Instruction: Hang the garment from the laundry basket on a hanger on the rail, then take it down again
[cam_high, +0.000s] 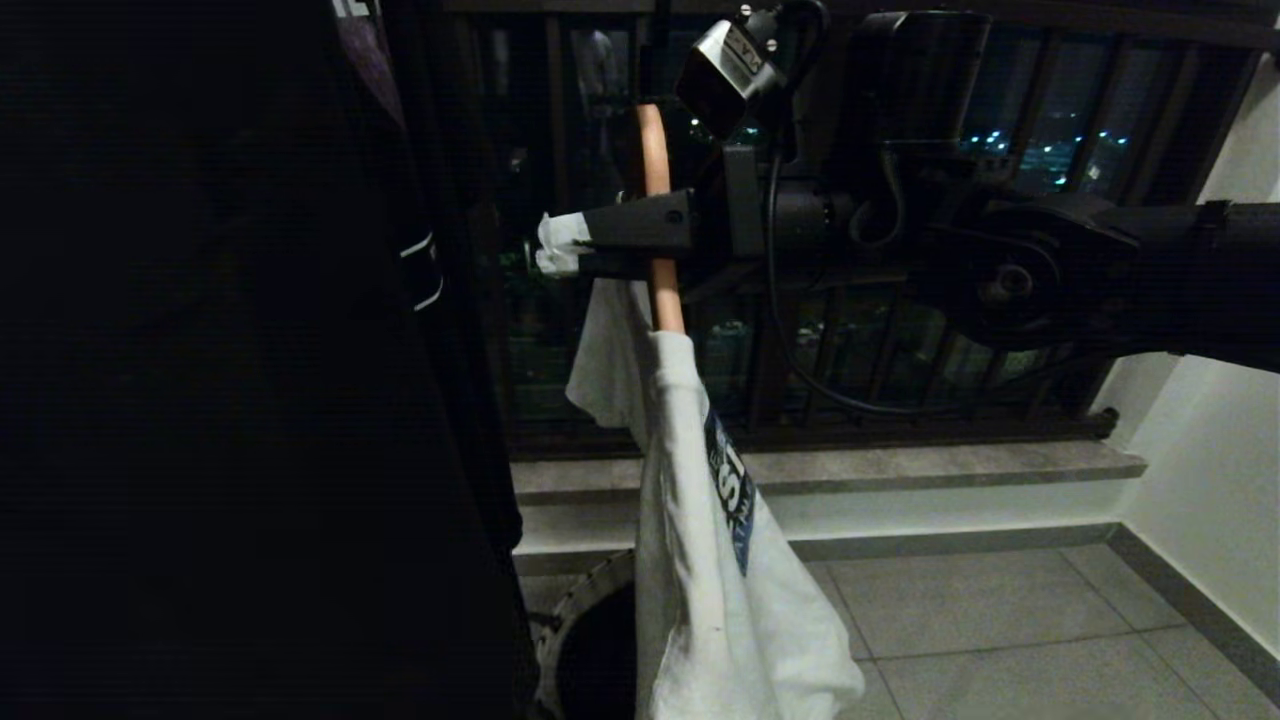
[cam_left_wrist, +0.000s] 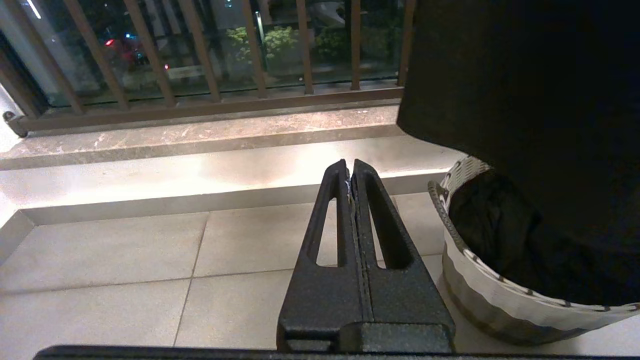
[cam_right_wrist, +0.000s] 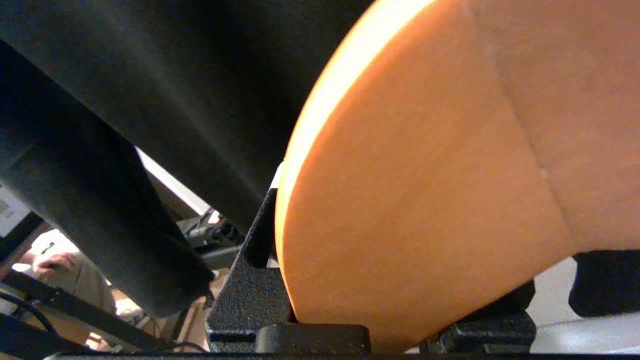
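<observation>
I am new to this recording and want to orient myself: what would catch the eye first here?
The right gripper reaches in from the right, shut on a wooden hanger with a white T-shirt hanging from it, before the dark window bars. Low down, the shut left gripper hangs beside the laundry basket.

dark window bars (cam_left_wrist: 260, 55), stone sill (cam_high: 900, 465), tiled floor (cam_left_wrist: 125, 260).

**Colours and patterns as observed**

White cotton T-shirt (cam_high: 700, 560) with dark blue print panel bearing white lettering. Rounded orange-tan wooden hanger (cam_high: 657, 190), plain grain. Round soft laundry basket (cam_left_wrist: 480, 295): whitish rim, black-and-white patterned sides. Black textured right gripper (cam_high: 575, 248); matching black left gripper (cam_left_wrist: 351, 175). Dark brown window bars (cam_left_wrist: 200, 50). Pale grey floor tiles (cam_high: 1000, 620).
</observation>
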